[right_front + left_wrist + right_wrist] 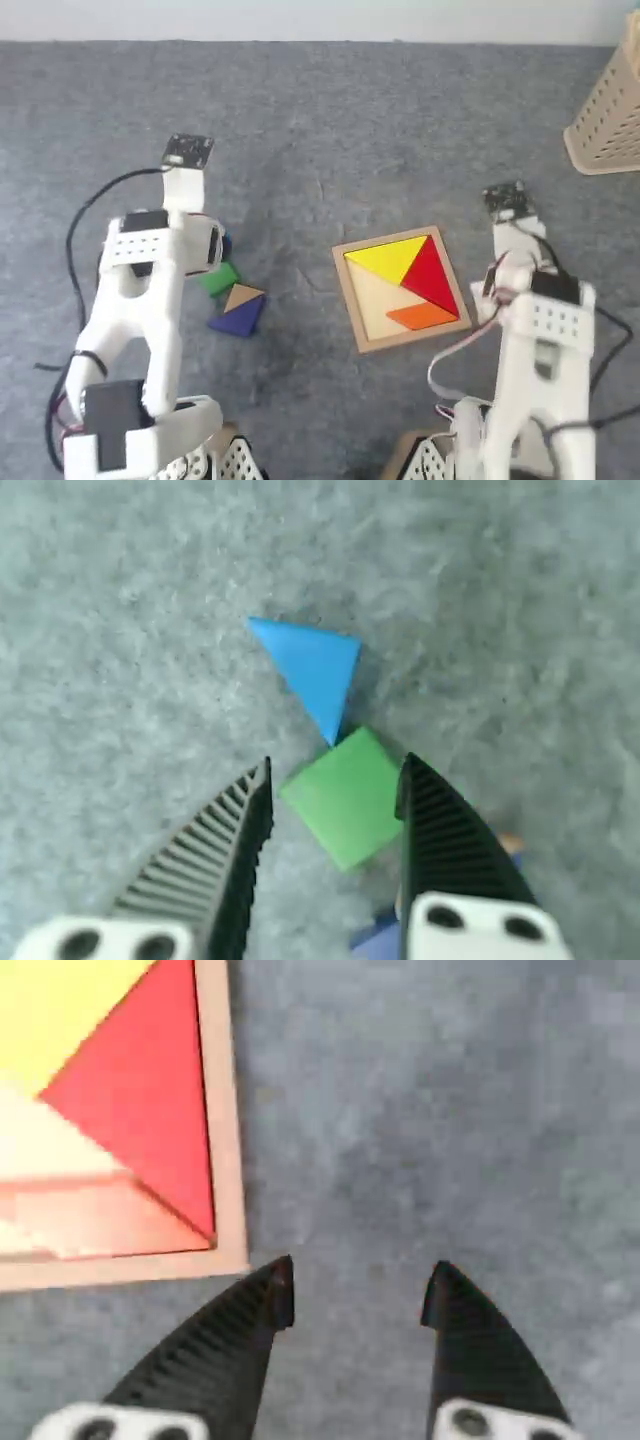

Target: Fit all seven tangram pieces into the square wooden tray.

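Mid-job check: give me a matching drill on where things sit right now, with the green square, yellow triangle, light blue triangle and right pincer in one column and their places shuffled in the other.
Things
1. green square
2. yellow triangle
3. light blue triangle
4. right pincer

Places
A. in the tray, against the red triangle
B. open, over bare carpet beside the tray's corner
C. on the carpet between the open fingers of the left pincer
D. on the carpet, one tip at the green square's corner

Pairs: 1-C, 2-A, 3-D, 4-B
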`<control>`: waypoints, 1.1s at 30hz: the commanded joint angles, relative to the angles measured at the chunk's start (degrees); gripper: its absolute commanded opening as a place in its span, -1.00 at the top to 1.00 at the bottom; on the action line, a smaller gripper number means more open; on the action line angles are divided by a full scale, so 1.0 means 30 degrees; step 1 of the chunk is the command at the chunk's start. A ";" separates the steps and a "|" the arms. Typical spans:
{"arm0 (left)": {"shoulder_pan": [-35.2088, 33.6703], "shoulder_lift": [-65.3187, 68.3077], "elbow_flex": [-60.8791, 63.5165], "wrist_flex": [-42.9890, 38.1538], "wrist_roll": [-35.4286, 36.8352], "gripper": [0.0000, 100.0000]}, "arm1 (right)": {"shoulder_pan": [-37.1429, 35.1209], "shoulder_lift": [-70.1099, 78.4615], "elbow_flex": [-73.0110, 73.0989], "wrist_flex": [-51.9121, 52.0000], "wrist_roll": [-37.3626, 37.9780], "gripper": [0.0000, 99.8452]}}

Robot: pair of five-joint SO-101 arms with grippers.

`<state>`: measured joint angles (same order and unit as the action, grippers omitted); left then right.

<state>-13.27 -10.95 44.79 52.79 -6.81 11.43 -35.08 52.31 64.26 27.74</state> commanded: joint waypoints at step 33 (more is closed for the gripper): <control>-0.1524 0.0088 0.0571 -0.2696 0.0469 0.61 | -0.1949 1.4667 -0.7912 -0.0103 -0.1612 0.95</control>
<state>-17.67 -10.24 46.64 45.49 -6.11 5.19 5.36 30.68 65.76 23.96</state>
